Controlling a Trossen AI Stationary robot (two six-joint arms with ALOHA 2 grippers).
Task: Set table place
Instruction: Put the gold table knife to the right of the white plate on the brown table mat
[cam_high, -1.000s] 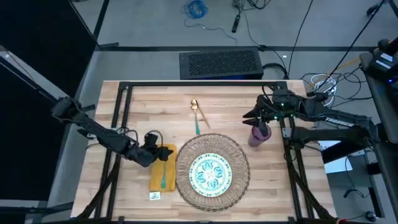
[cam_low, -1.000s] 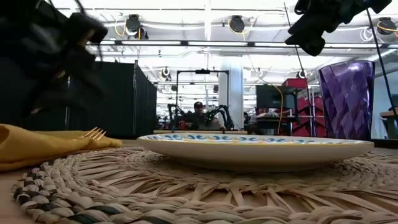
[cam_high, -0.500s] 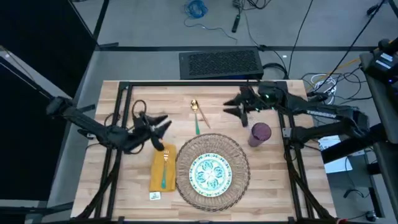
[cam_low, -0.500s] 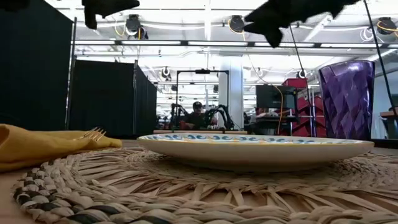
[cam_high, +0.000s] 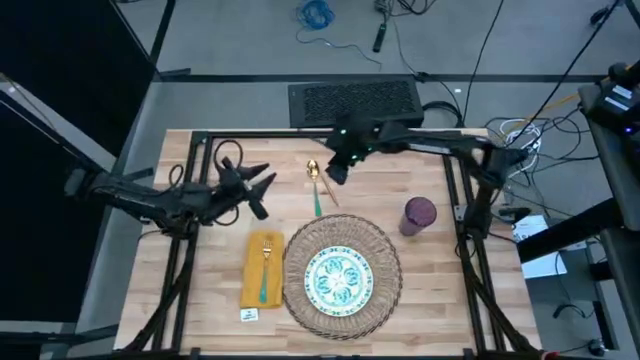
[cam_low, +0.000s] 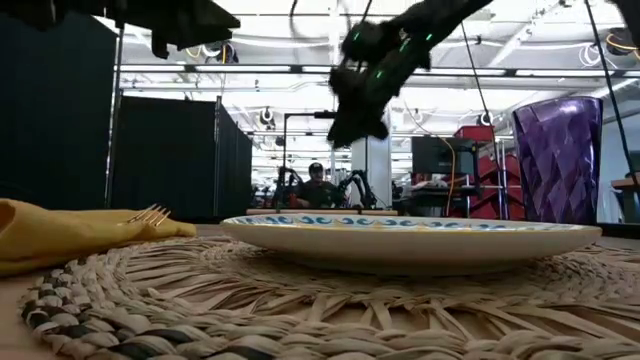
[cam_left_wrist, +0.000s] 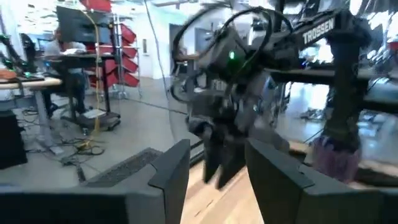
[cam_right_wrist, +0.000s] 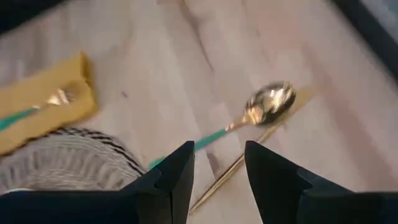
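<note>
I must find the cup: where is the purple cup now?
In the high view the purple cup stands on the table, right of the straw mat.

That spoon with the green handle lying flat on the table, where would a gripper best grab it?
Probably at the thin green handle, from straight above. The spoon lies flat on the table, its bowl away from the mat. The open right gripper is close by; another gold piece lies beside the spoon.
</note>
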